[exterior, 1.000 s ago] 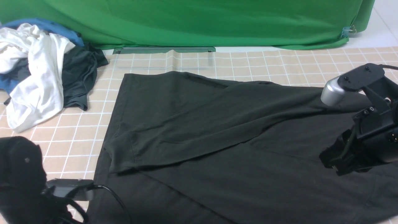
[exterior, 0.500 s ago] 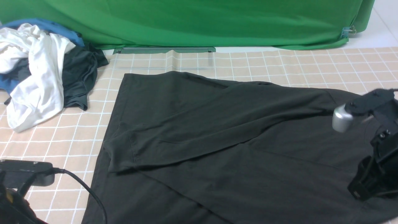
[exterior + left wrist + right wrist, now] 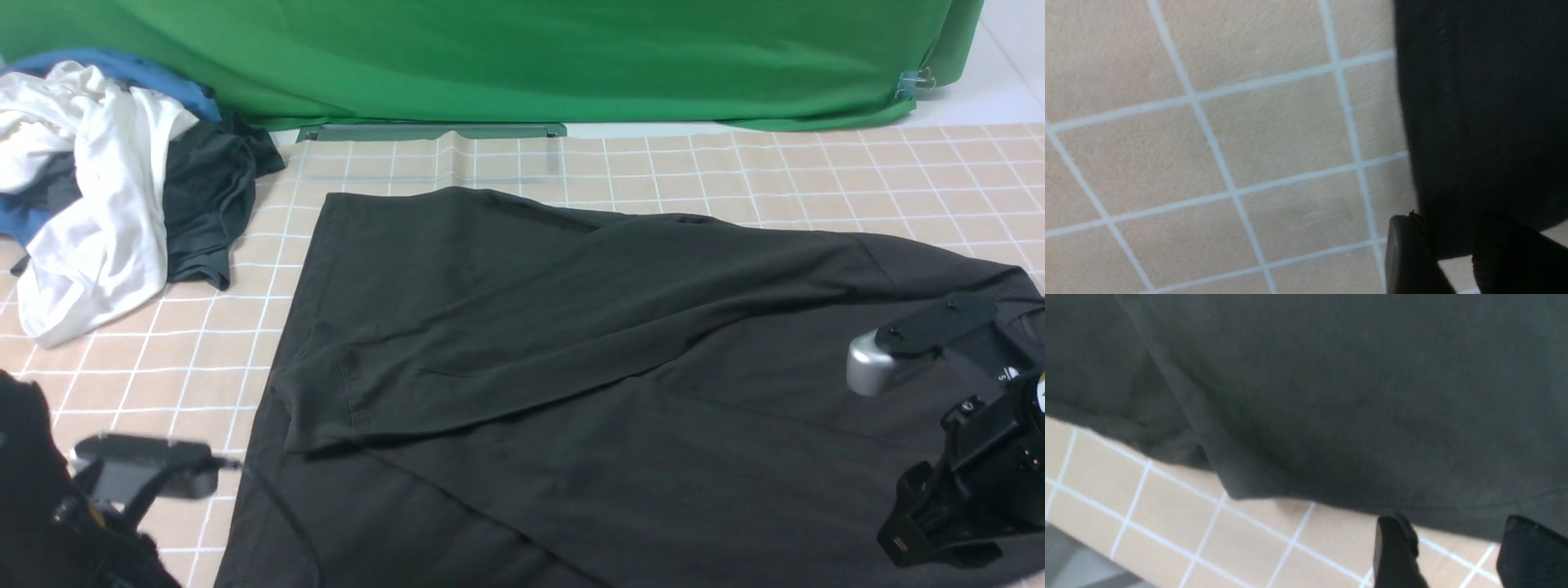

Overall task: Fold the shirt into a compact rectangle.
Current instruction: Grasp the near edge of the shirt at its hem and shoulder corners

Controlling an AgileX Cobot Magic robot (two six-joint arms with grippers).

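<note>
The large black long-sleeved cotton shirt (image 3: 571, 343) lies flat on the beige, white-gridded tablecloth (image 3: 653, 163). Its long axis runs left to right, and one sleeve is folded slantwise across it with the cuff toward the robot's left. The left gripper (image 3: 1447, 249) hangs at the shirt's left edge, jaws partly apart and holding nothing. The right gripper (image 3: 1453, 547) hangs at an edge on the shirt's right side, jaws partly open and empty. A small white mark (image 3: 1009, 374) beside the right arm is too small to read.
</note>
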